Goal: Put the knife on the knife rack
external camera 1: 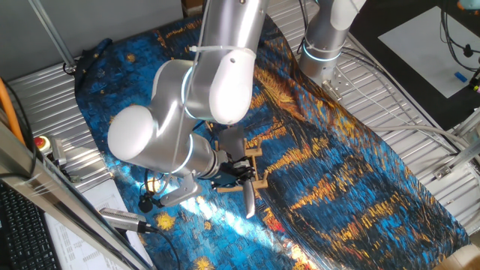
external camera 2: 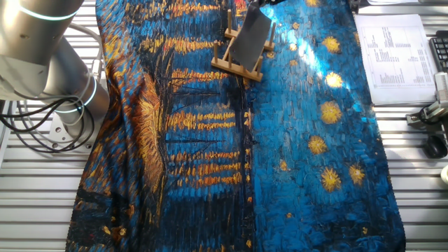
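The knife (external camera 2: 250, 38) has a broad dull-grey blade. It stands tilted over the knife rack (external camera 2: 236, 64), a small tan wooden rack with upright pegs at the far end of the blue painted cloth. In the one fixed view the handle points down toward the cloth just in front of the rack (external camera 1: 257, 169). My gripper (external camera 1: 235, 174) is at the rack and looks shut on the knife's handle end. The handle itself sticks out past the fingers. In the other fixed view the rack and the blade show near the top edge.
A silver cylinder with a black cable (external camera 1: 122, 217) lies near the cloth's edge by the gripper. Printed paper sheets (external camera 2: 395, 49) and a black device (external camera 2: 435, 143) lie beside the cloth. The arm's base (external camera 2: 52, 70) stands on the metal table (external camera 2: 42, 210).
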`<action>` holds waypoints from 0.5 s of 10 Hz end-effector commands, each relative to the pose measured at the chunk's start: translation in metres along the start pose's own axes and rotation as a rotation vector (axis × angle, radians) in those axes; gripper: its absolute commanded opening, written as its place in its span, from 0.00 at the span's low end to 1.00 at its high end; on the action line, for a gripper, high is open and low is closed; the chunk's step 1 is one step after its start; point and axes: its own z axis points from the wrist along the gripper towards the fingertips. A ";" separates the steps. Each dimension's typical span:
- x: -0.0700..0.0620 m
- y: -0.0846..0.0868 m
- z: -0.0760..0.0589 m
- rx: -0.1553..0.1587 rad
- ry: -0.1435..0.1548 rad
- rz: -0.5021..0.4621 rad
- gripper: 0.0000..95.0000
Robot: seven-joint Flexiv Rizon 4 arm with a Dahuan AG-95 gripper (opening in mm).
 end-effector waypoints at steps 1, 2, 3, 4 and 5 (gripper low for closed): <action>0.001 -0.001 0.001 -0.010 -0.013 0.024 0.00; 0.001 -0.001 0.001 -0.011 -0.016 0.026 0.00; 0.000 -0.003 0.002 -0.016 -0.029 0.028 0.00; 0.000 -0.003 0.002 -0.019 -0.027 0.032 0.00; 0.000 -0.003 0.002 -0.022 -0.027 0.034 0.00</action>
